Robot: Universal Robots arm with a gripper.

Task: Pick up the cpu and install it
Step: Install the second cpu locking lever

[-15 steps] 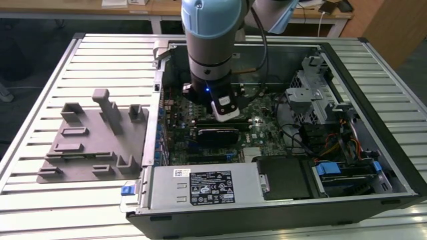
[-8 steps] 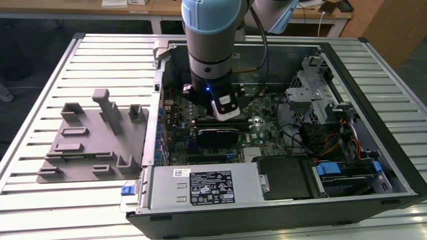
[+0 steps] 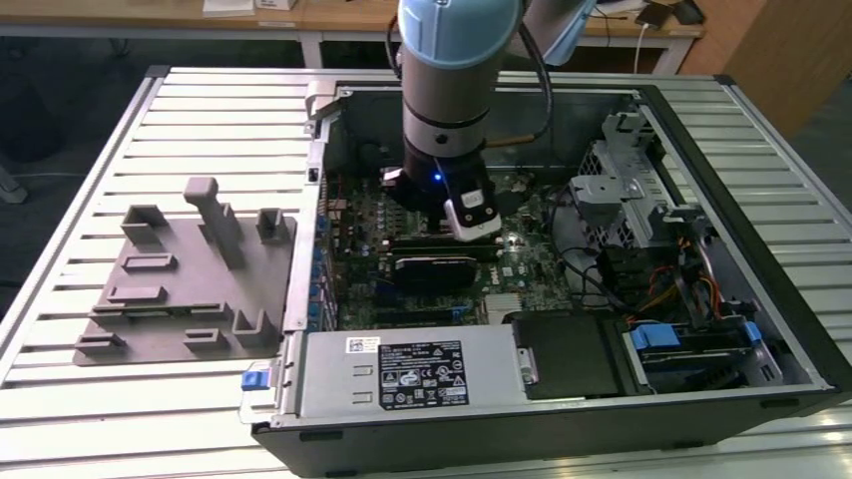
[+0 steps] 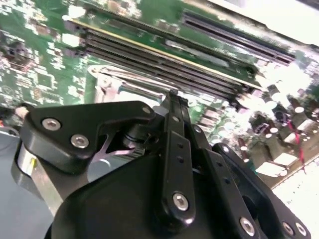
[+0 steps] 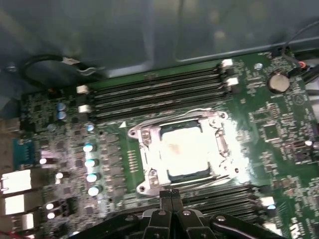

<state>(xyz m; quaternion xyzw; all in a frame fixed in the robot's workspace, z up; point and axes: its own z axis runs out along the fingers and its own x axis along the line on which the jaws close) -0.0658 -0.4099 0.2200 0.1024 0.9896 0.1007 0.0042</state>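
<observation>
Arm reaches down into the open computer case [image 3: 745, 329] on the slatted counter [image 3: 80, 399]. Pincer [image 5: 171, 193] hovers over the green motherboard [image 5: 279, 114], fingers pressed together and holding nothing. The cpu [image 5: 187, 149] lies seated in the metal-framed socket [image 5: 144, 139], between the rows of memory slots [image 5: 159, 87]. Grey fixture tray [image 3: 187, 289] sits on the counter beside the case.

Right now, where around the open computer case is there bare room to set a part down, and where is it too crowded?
The slatted table is bare between the grey fixture and its far edge, and along the strip in front of the fixture. Inside the computer case it is crowded: the arm hangs over the motherboard, and drive cage and cables fill the exterior view's right side.
</observation>
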